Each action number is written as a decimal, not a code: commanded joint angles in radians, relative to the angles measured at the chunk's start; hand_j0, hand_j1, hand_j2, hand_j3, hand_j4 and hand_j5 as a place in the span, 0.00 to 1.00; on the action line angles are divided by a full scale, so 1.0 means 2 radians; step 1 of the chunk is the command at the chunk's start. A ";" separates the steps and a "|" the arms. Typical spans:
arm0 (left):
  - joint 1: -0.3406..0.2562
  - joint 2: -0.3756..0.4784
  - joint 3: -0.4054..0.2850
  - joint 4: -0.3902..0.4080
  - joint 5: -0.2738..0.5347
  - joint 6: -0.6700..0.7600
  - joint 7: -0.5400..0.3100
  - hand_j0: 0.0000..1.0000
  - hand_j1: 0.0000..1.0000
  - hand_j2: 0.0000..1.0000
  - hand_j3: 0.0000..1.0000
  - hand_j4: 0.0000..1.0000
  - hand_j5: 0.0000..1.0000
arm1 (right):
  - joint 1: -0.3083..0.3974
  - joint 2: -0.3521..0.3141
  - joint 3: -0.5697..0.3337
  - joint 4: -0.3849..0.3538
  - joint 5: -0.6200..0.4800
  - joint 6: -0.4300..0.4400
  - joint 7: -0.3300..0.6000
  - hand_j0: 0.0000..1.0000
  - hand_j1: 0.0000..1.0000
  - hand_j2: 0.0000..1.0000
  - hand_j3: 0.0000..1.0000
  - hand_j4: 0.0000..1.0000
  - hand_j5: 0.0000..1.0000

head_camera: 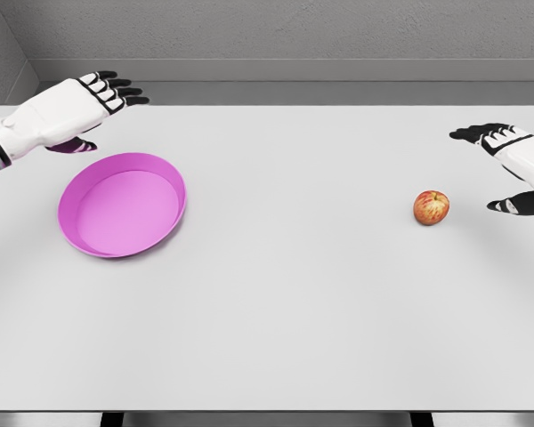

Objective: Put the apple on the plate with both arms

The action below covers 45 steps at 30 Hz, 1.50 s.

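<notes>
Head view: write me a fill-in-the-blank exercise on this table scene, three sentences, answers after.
1. The apple lies on the table, nearest the ____ hand.
2. The plate is ____ in colour.
3. The left hand, fingers spread, hovers beyond the plate and holds ____.

Missing words: right; pink; nothing
</notes>
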 commanded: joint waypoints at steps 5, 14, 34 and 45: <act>-0.002 0.002 0.001 -0.001 0.003 0.000 0.000 1.00 1.00 1.00 1.00 1.00 1.00 | 0.001 -0.001 -0.001 0.003 -0.005 0.001 -0.003 1.00 1.00 1.00 1.00 1.00 1.00; -0.002 0.002 0.001 -0.002 0.002 0.000 0.000 1.00 1.00 1.00 1.00 1.00 1.00 | -0.088 0.037 0.093 0.006 -0.001 0.095 0.122 1.00 1.00 1.00 1.00 1.00 1.00; -0.003 0.023 0.002 -0.012 0.001 0.000 0.000 1.00 1.00 1.00 1.00 1.00 1.00 | -0.199 0.078 0.180 0.091 -0.001 0.135 0.240 1.00 1.00 1.00 1.00 1.00 1.00; -0.001 0.023 0.002 -0.021 -0.001 0.000 -0.001 1.00 1.00 1.00 1.00 1.00 1.00 | -0.231 0.101 0.223 0.109 -0.001 0.134 0.241 1.00 1.00 1.00 1.00 1.00 1.00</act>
